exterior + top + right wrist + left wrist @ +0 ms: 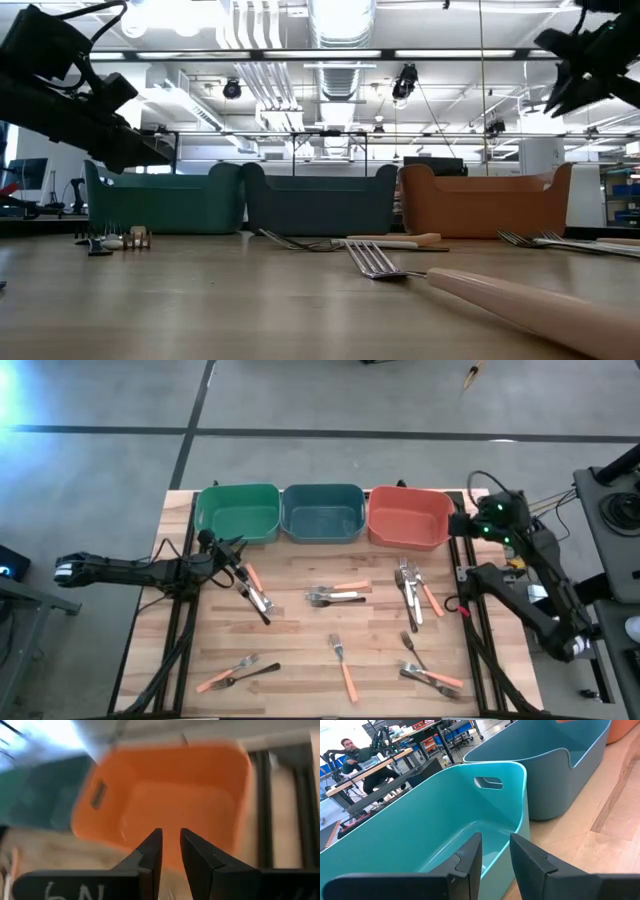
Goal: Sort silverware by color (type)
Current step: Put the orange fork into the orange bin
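Silverware (337,596) is lying scattered across the wooden table (300,650), none in a bin; the left gripper (495,857), fingers slightly apart and holding nothing, is hovering by the green bin (237,512); the right gripper (170,851), likewise parted and unloaded, is hanging over the orange bin (408,517); the blue bin (321,512) is sitting between them.

Left gripper (495,857) held low and level, fingers slightly parted, nothing between; right gripper (171,851) raised and tilted downward, fingers narrowly apart, likewise gripping nothing.
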Motion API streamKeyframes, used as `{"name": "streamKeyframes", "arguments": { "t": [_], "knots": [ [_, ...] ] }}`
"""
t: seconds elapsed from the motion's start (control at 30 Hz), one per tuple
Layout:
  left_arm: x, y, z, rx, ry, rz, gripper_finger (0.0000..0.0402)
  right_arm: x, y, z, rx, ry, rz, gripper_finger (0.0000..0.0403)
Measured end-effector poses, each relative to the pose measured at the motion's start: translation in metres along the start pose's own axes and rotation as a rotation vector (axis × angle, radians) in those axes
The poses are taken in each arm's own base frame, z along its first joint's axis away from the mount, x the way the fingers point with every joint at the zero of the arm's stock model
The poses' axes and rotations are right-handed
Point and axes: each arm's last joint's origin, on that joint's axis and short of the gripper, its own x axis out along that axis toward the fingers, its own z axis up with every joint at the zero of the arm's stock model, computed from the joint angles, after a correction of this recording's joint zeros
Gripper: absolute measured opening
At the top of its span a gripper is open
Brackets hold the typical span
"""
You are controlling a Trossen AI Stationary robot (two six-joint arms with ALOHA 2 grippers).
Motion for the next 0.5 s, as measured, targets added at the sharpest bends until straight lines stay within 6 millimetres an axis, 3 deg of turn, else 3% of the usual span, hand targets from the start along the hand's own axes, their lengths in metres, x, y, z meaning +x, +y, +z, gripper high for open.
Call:
{"name": "streamKeyframes", "arguments": {
  "t": [0.23, 0.5],
  "knots": [
    [0.0, 0.0, 0.0, 0.0, 0.0, 0.0, 0.0084, 0.025, -0.002, 0.004, 0.062, 0.329, -0.145, 0.0061],
    [0.0, 0.0, 0.0, 0.0, 0.0, 0.0, 0.0084, 0.033, 0.008, 0.013, 0.037, 0.375, -0.131, 0.0061]
  ]
}}
